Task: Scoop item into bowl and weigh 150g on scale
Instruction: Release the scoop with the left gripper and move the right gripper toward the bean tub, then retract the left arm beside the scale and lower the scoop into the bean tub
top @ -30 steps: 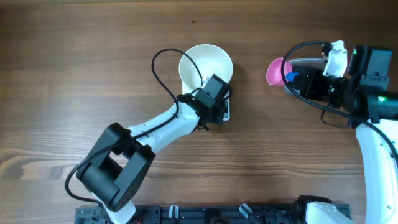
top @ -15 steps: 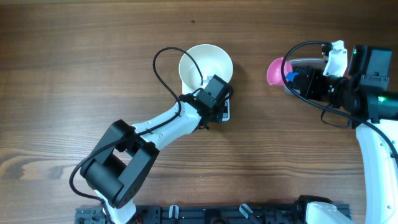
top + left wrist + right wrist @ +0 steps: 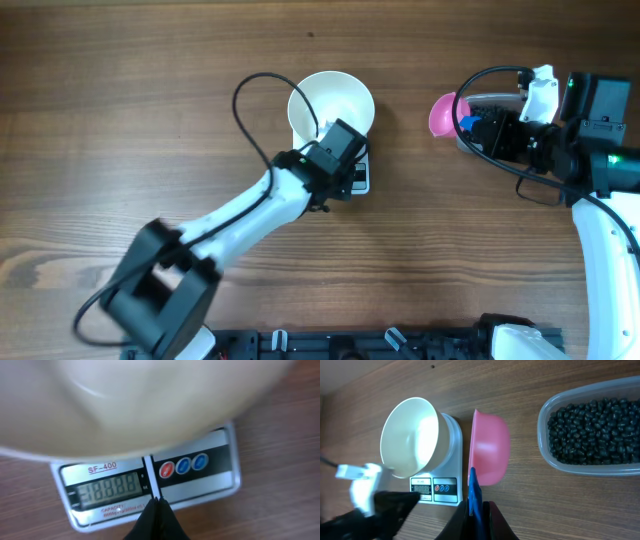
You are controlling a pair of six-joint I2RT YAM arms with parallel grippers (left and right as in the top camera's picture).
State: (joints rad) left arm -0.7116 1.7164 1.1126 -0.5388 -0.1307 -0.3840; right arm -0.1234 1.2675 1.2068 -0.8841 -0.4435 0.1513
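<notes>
Movement over the last second belongs to the left arm alone. Its elbow and lower links swing out toward the near-left of the table (image 3: 120, 120), while the left tool (image 3: 157, 508) keeps its place over the front of the scale (image 3: 359, 181), edging only slightly. The right arm has not shifted. That suggests the left arm is working the scale's controls, not carrying anything. The task looks barely begun: the bowl (image 3: 410, 435) sits on the scale, white and empty, and nothing has been scooped.

The left wrist view best shows the scale's face. The display (image 3: 110, 487) has every segment lit, which reads like a start-up check, so the scale is probably just waking. The buttons (image 3: 184, 465) sit to its right. The left tool's tips are clenched together with nothing between them, and they point at the divider between display and buttons. Whether they touch it is unclear. From overhead the arm covers all of this.

The right wrist view best shows the black beans (image 3: 595, 430), heaped in a clear tub (image 3: 546, 457) well apart from the bowl. It also shows the right tool (image 3: 475, 506) clamped on the blue handle of the pink scoop (image 3: 490, 450), which is empty and sits between scale and tub.
</notes>
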